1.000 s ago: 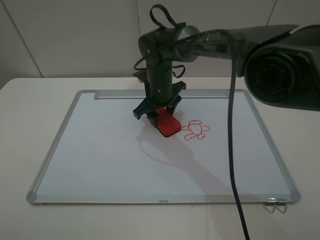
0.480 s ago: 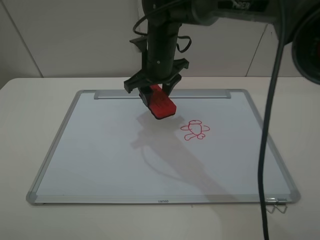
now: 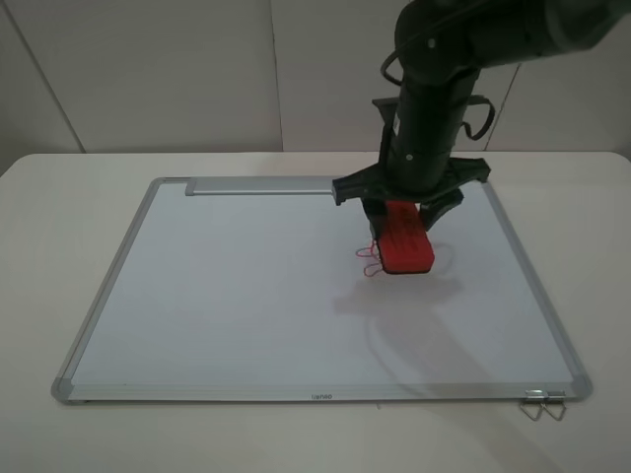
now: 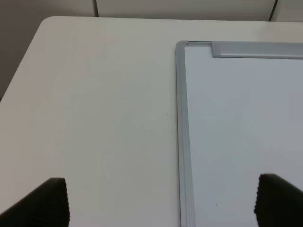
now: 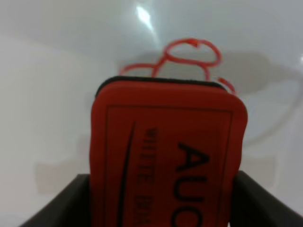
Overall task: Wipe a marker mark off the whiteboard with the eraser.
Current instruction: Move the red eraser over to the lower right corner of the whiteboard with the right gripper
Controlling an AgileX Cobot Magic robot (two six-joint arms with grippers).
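Note:
The whiteboard (image 3: 227, 286) lies flat on the pale table, and its left edge shows in the left wrist view (image 4: 181, 142). My right gripper (image 3: 399, 212) is shut on the red eraser (image 3: 405, 246), which is tilted over the board's right half. Its "AUC" lettering fills the right wrist view (image 5: 165, 156). The eraser covers most of a red rounded figure (image 3: 369, 258), whose loops show past its far end (image 5: 189, 52). It is held above the board. No angular marker mark shows in any view. My left gripper (image 4: 161, 202) is open over the table beside the board.
A silver tray strip (image 3: 261, 185) runs along the board's far edge. A wire clip (image 3: 540, 404) lies at the front right corner. The pale table (image 3: 59, 197) surrounds the board, with a wall panel behind it.
My right arm lifted the eraser from the board's middle, then carried it to the right over the rounded figure. The left gripper's earlier state is not shown.

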